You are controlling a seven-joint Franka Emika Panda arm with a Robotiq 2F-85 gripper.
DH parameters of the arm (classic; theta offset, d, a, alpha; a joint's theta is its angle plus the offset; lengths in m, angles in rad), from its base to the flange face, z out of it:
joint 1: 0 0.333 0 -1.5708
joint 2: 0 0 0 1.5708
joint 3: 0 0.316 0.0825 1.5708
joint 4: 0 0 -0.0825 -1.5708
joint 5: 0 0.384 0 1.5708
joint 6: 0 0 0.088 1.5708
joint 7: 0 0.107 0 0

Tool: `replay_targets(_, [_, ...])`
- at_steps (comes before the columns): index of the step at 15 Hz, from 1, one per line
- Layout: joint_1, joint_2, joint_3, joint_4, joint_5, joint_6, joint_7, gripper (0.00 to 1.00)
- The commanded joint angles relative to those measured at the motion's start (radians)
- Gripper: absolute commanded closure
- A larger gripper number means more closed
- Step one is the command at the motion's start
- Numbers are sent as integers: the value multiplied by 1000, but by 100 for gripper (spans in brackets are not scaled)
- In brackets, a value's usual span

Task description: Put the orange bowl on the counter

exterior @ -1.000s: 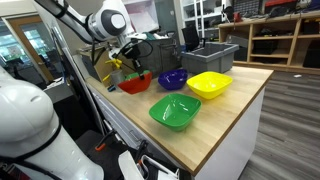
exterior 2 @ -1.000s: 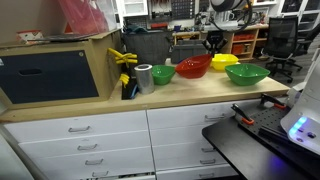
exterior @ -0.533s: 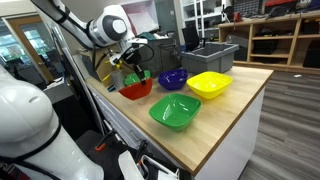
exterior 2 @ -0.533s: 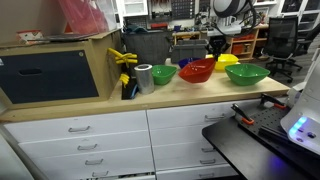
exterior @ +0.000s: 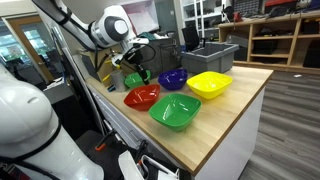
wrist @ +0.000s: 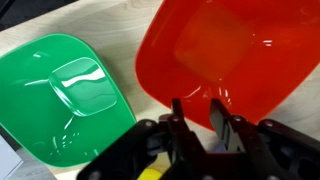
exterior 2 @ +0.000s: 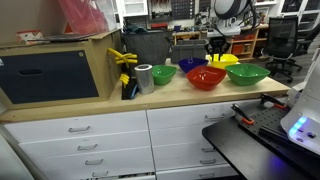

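The orange bowl [exterior: 142,97] sits flat on the light wood counter [exterior: 235,112], at its front, between two green bowls; it also shows in an exterior view [exterior 2: 206,77]. My gripper [exterior: 135,77] [exterior 2: 214,57] hangs just above the bowl's far rim. In the wrist view the bowl [wrist: 220,50] fills the upper right and rests on the counter [wrist: 110,20]. The gripper's [wrist: 197,106] two fingers stand a little apart over the bowl's far rim and do not seem to clamp it.
A green bowl [exterior: 175,112] [exterior 2: 246,74], a yellow bowl [exterior: 209,85], a blue bowl [exterior: 173,78] and another green bowl [exterior 2: 162,73] [wrist: 70,95] surround the orange one. A grey bin [exterior: 210,55] stands behind. A metal cup [exterior 2: 144,77] and a wooden box [exterior 2: 60,70] stand at one end.
The orange bowl went from tilted in the gripper to lying flat on the counter, lower and nearer the front edge. The gripper stayed almost in place above it.
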Motion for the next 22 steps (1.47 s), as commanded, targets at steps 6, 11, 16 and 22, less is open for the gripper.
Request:
replay_targets(6, [63, 5, 64, 87, 112, 10, -16, 1])
replay_targets(11, [90, 25, 98, 212, 137, -61, 5, 0])
replay_targets(16, [97, 66, 104, 352, 119, -207, 22, 0])
replay_targets(22, [110, 115, 96, 496, 121, -368, 29, 0])
